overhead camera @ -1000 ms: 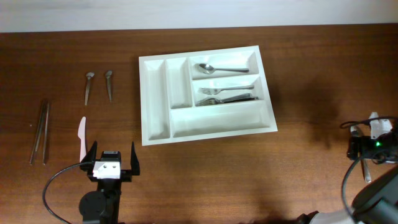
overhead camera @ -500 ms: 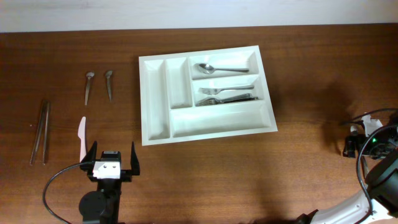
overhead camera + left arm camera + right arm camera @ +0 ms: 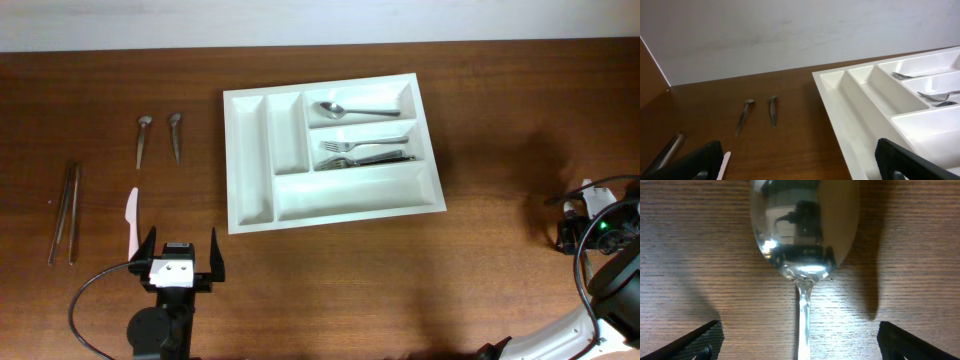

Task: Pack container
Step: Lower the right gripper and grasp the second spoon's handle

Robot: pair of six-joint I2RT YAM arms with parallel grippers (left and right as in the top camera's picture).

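Note:
The white container [image 3: 232, 160] lies in the middle of the table, with a spoon [image 3: 355, 109] in its top crosswise compartment and forks [image 3: 365, 151] in the middle one. In the left wrist view its near corner [image 3: 840, 107] is to the right. My left gripper [image 3: 181, 250] [image 3: 795, 165] is open and empty over bare wood in front of the container. My right gripper [image 3: 585, 225] [image 3: 802, 345] stands open at the table's right edge, straddling the handle of a metal spoon [image 3: 804, 225] that lies flat on the wood; neither finger touches it.
Two small spoons [image 3: 143, 140] [image 3: 176, 136] lie left of the container, shown again as spoons [image 3: 745, 115] [image 3: 773, 110]. A white plastic knife [image 3: 131, 222] [image 3: 722, 162] lies beside my left finger. Metal chopsticks [image 3: 65, 212] lie at the far left.
My right gripper has shifted a little at the right edge and now covers part of the spoon handle that showed below it overhead. The left arm has not moved.

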